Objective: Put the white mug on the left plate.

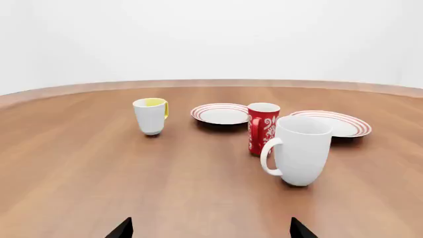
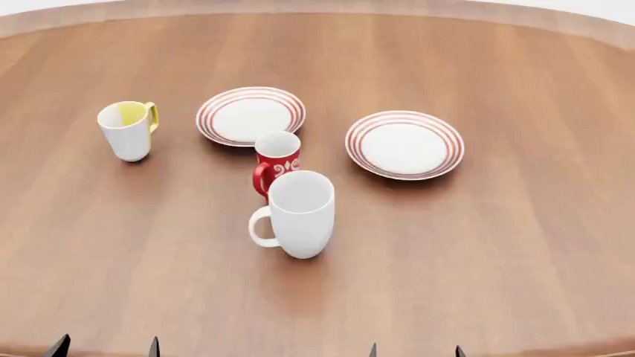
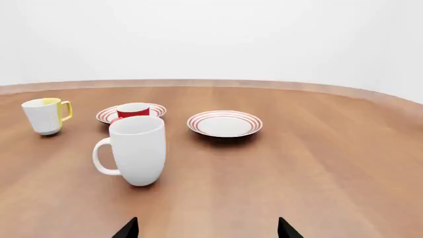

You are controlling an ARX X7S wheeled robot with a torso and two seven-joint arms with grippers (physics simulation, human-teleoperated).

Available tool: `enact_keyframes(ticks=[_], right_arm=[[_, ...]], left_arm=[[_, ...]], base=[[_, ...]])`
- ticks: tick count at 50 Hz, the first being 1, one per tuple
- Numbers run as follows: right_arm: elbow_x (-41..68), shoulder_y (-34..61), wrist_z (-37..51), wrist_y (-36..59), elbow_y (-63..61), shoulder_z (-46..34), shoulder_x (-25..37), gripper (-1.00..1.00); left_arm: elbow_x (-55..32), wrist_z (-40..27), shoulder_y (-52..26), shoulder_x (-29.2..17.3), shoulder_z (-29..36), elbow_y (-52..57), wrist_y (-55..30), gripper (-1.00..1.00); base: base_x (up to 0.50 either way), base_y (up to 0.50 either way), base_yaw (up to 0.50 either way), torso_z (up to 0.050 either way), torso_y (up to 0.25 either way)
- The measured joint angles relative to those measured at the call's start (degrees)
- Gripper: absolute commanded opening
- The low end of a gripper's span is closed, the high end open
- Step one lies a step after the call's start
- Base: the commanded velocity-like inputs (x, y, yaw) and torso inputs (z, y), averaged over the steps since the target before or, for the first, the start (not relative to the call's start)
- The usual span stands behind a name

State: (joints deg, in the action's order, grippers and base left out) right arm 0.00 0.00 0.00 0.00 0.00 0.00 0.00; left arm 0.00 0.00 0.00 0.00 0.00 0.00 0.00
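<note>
pretty bare setup: one big round wooden table (image 2: 476, 253) with reddish-brown grain and a paler rim curving across the top of the head view. Behind it, in both wrist views, a plain white wall (image 3: 264, 39). Light's soft and even, faint shadows only.

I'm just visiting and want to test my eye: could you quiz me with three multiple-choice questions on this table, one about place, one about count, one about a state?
1. What stands right behind the white mug?
A red mug
B yellow-handled mug
C a plate

2. How many mugs are there?
A two
B three
C four

3. The left plate is:
A holding a mug
B bare
C stacked on the other plate

Answers:
1 A, the red mug stands just beyond it.
2 B, counting the yellow-handled mug.
3 B, nothing rests on it, and the right plate lies apart.
</note>
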Motion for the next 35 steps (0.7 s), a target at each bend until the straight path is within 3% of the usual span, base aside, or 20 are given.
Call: enact_keyframes(ticks=[14, 35], right_arm=[[1.3, -0.4, 2.6, 2.5, -2.9, -2.0, 1.7, 1.00], [-1.0, -0.6, 6.3, 19.4, -32.4, -6.1, 5.1, 1.00]], left_arm=[[-0.1, -2.0, 1.2, -1.9, 2.6, 3.4, -1.8, 1.00], [-7.7, -3.9, 3.3, -5.7, 1.1, 33.0, -17.8, 1.00]], base=[[0.00, 0.00, 0.00, 0.000, 0.000], [0.00, 0.00, 0.00, 0.000, 0.000]])
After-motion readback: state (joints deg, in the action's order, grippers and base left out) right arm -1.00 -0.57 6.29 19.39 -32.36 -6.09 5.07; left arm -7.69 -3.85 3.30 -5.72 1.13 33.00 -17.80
